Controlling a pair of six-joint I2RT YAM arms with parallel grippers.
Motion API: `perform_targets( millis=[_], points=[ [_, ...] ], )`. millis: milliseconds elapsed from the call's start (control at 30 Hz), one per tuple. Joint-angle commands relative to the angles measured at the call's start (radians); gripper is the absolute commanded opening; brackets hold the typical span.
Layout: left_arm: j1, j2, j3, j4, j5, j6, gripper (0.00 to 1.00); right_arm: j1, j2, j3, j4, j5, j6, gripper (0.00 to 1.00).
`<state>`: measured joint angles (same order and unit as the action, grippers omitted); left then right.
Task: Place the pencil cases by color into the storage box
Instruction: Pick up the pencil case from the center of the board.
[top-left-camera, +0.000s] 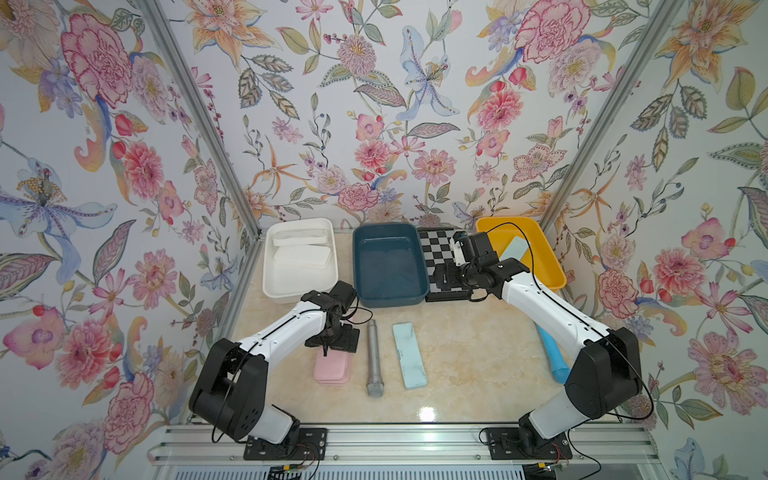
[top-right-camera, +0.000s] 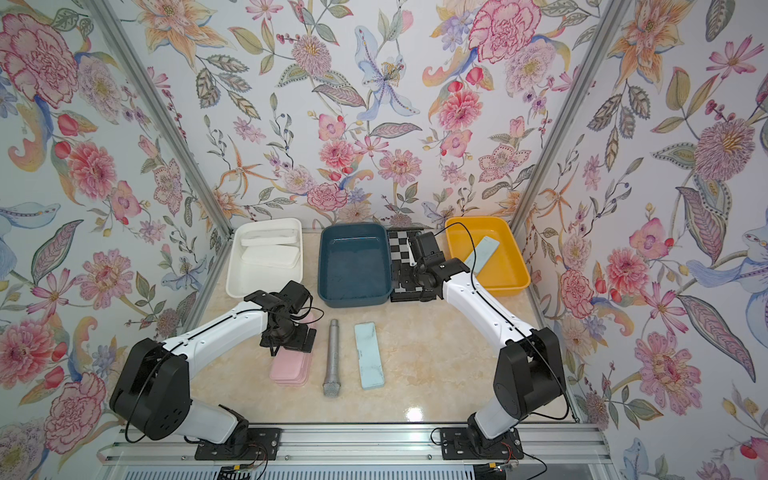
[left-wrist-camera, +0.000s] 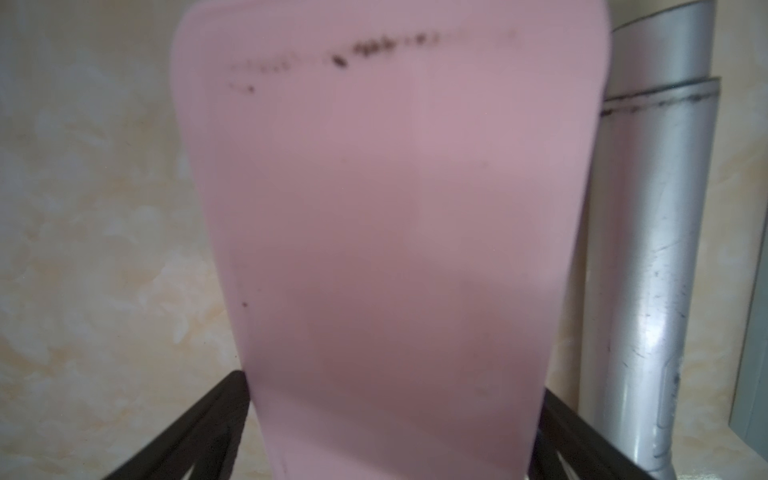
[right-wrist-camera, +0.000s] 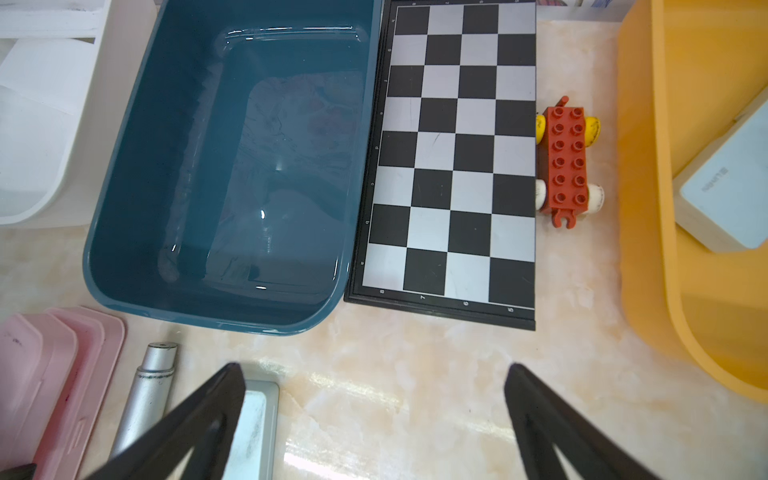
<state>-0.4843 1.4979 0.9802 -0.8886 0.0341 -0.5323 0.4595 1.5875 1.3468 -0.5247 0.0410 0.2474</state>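
Two stacked pink pencil cases (top-left-camera: 332, 372) (top-right-camera: 289, 370) lie at the table's front left. My left gripper (top-left-camera: 334, 338) (left-wrist-camera: 395, 384) is low over their far end, open, one finger on each long side of the top pink case (left-wrist-camera: 395, 228). A pale blue case (top-left-camera: 409, 355) (right-wrist-camera: 257, 424) lies flat mid-table. Another pale blue case (top-left-camera: 515, 249) (right-wrist-camera: 731, 191) leans inside the yellow storage box (top-left-camera: 548, 266). Two white cases (top-left-camera: 303, 253) rest in the white box (top-left-camera: 270, 286). My right gripper (top-left-camera: 446, 278) (right-wrist-camera: 374, 368) hangs open and empty in front of the chessboard.
The dark blue box (top-left-camera: 355, 266) (right-wrist-camera: 89, 266) holds nothing. A grey microphone (top-left-camera: 374, 357) (left-wrist-camera: 648, 249) lies between the pink and pale blue cases. A chessboard (top-left-camera: 436, 249), a red toy brick car (right-wrist-camera: 567, 162) and a bright blue tube (top-left-camera: 552, 357) sit on the right.
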Motion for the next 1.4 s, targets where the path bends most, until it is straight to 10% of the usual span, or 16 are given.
perform_targets(
  millis=[0,433,1133,1367],
  points=[
    [-0.009,0.058,-0.032,0.022,0.018,-0.016,0.98,-0.005,-0.018,-0.011,0.022,-0.013,0.007,1.00],
    [0.012,0.084,-0.063,0.107,0.133,-0.018,0.98,-0.009,-0.023,-0.022,0.025,-0.010,0.007,1.00],
    [-0.005,-0.107,0.039,-0.021,0.003,-0.025,0.86,0.002,0.027,0.001,0.046,-0.040,0.019,1.00],
    [-0.055,-0.141,0.083,-0.021,-0.049,0.055,0.89,0.007,0.037,0.046,0.050,-0.249,0.037,0.99]
  ],
)
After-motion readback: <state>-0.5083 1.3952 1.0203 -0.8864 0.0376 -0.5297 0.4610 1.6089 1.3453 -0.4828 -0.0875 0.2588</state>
